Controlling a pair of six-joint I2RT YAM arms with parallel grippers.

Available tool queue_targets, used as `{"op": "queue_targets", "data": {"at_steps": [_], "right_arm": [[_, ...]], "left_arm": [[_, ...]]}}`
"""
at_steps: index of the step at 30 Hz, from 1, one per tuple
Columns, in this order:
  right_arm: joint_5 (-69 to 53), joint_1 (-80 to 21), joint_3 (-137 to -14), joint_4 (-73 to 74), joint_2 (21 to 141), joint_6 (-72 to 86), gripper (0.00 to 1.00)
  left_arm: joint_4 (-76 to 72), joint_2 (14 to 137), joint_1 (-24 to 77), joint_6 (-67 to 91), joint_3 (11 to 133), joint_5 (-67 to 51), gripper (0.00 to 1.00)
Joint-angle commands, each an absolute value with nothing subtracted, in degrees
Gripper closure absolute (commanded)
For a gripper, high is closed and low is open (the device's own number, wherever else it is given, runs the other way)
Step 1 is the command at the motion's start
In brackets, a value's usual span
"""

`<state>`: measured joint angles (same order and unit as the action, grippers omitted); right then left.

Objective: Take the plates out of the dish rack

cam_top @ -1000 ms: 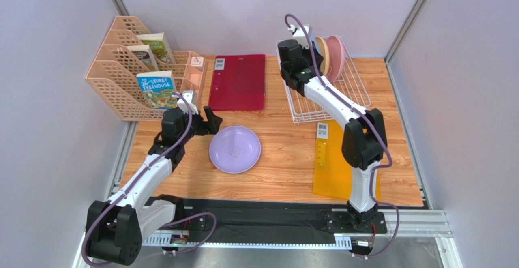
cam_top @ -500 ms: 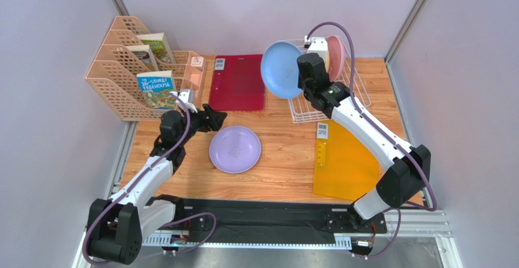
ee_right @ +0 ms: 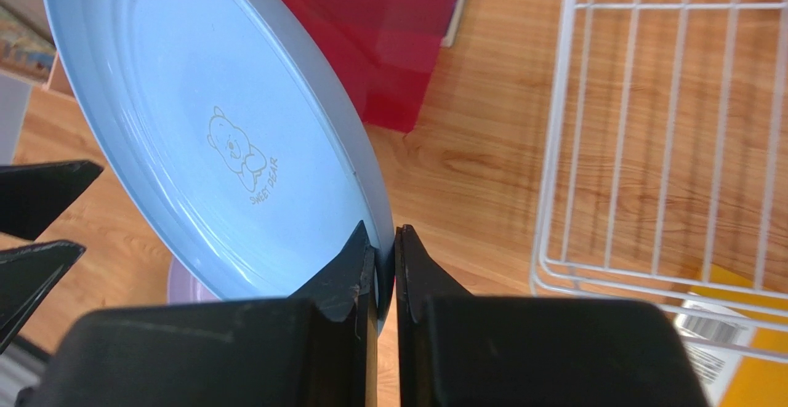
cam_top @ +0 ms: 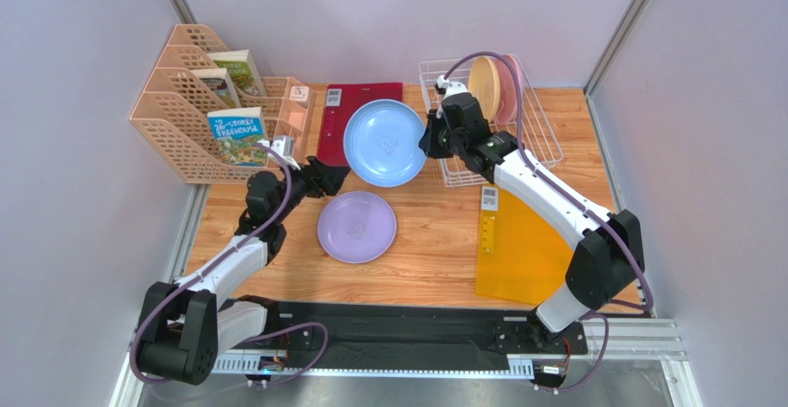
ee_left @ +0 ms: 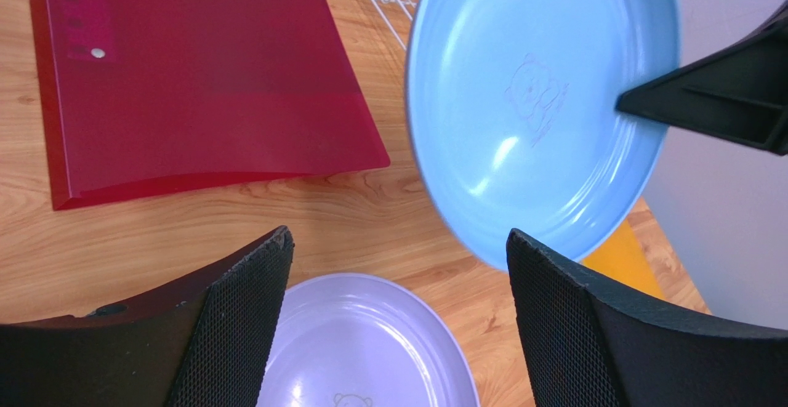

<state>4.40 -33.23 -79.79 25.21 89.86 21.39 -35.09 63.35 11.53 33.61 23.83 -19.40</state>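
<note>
1. fingers of the right gripper (ee_right: 377,245) are pinched shut on the rim of the blue plate (cam_top: 384,142). it hangs tilted in the air over the far middle of the bench (cam_top: 435,241), outside the dish rack (cam_top: 547,141).
2. left gripper (cam_top: 331,178) has its fingers spread wide with nothing between them, just beside the blue plate's lower left edge.
3. the dish rack sits at the far right corner. the cream-yellow plate (cam_top: 483,86) and pink plate (cam_top: 513,82) stand upright at its far end.
4. the lavender plate (cam_top: 356,227) lies flat near the middle of the bench.
5. peach file holders (cam_top: 176,125) at the far left corner hold three books (cam_top: 236,134).
6. the right wrist view shows a bear print with lettering at the blue plate's centre, only a faint mark from above. the left wrist view shows bare wood between the blue rim and the lavender plate.
7. a red folder (cam_top: 338,139) lies by the far edge, partly hidden by the blue plate. a yellow folder (cam_top: 518,259) lies toward the near right corner, with bare wood between it and the lavender plate.
</note>
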Motion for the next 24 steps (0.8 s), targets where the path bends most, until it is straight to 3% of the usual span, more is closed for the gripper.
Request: {"op": "queue_targets", "data": {"at_steps": [1,6,9,13,14,16,17,19,20,21,23,24], "right_arm": [[-5.79,-33.31,-81.91,20.30,91.40,23.64,1.00],[-11.59,-33.40,-82.70,20.13,92.64,23.91,1.00],[-14.85,-33.49,-83.14,19.78,93.16,23.91,1.00],[-16.35,-33.49,-83.41,19.78,93.52,23.56,1.00],[-16.78,-33.40,-83.50,19.86,93.78,23.47,1.00],[-17.75,-33.49,-84.28,20.39,94.30,23.03,1.00],[-17.58,-33.49,-84.46,20.65,94.74,22.94,0.97],[-16.18,-33.49,-84.81,21.35,95.01,22.76,0.85],[-15.21,-33.40,-84.81,21.62,94.92,22.42,0.69],[-14.25,-33.49,-84.90,22.06,95.01,22.06,0.59],[-9.16,-33.49,-85.86,23.46,95.01,21.36,0.43],[-6.88,-33.49,-86.04,25.03,94.57,20.23,0.41]], "left_arm": [[-40.34,63.81,12.30,35.07,23.91,-19.16,0.10],[-40.52,64.16,12.48,35.16,25.05,-18.54,0.12],[-39.73,65.30,12.48,34.98,25.84,-18.11,0.23],[-39.64,66.53,12.57,34.81,25.84,-17.23,0.47],[-39.73,66.71,12.57,34.63,25.67,-16.79,0.63],[-39.73,66.88,12.66,34.28,25.58,-16.35,0.77],[-39.73,66.80,12.66,34.10,25.40,-16.09,0.90],[-39.55,66.62,12.66,33.84,25.14,-16.00,1.00],[-39.29,66.53,12.66,33.49,25.05,-16.00,1.00],[-38.68,66.19,12.66,33.23,25.14,-16.00,1.00],[-34.91,65.66,12.66,31.30,26.27,-16.43,1.00],[-33.07,65.13,12.66,30.51,26.80,-16.44,1.00]]}}
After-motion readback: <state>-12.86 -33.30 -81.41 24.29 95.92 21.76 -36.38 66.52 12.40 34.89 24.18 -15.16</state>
